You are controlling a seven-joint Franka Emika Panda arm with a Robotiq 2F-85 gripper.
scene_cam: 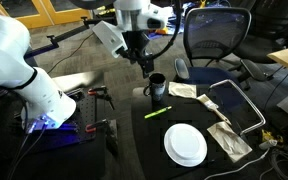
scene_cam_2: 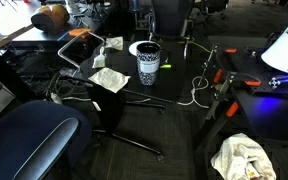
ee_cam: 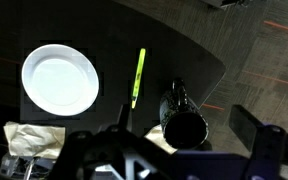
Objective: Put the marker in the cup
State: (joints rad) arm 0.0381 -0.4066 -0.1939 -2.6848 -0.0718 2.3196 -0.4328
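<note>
The yellow-green marker (scene_cam: 157, 112) lies flat on the black table (scene_cam: 144, 150), between the black cup (scene_cam: 157, 88) and the white plate (scene_cam: 185, 144). In the wrist view the marker (ee_cam: 138, 77) lies left of the cup (ee_cam: 182, 118) and right of the plate (ee_cam: 60, 80). My gripper (scene_cam: 144, 62) hangs above the cup, open and empty, and in the wrist view (ee_cam: 182, 116) its fingers stand apart on either side of the cup. The cup (scene_cam_2: 147, 63) stands upright with the marker (scene_cam_2: 166, 68) beside it.
Crumpled paper napkins (scene_cam: 229, 140) lie by the cup (scene_cam: 182, 90) and beside the plate. A metal tube frame (scene_cam: 239, 100) borders the table. An office chair (scene_cam: 216, 35) stands behind it. A blue chair (scene_cam_2: 29, 135) and a cloth (scene_cam_2: 246, 158) are nearby.
</note>
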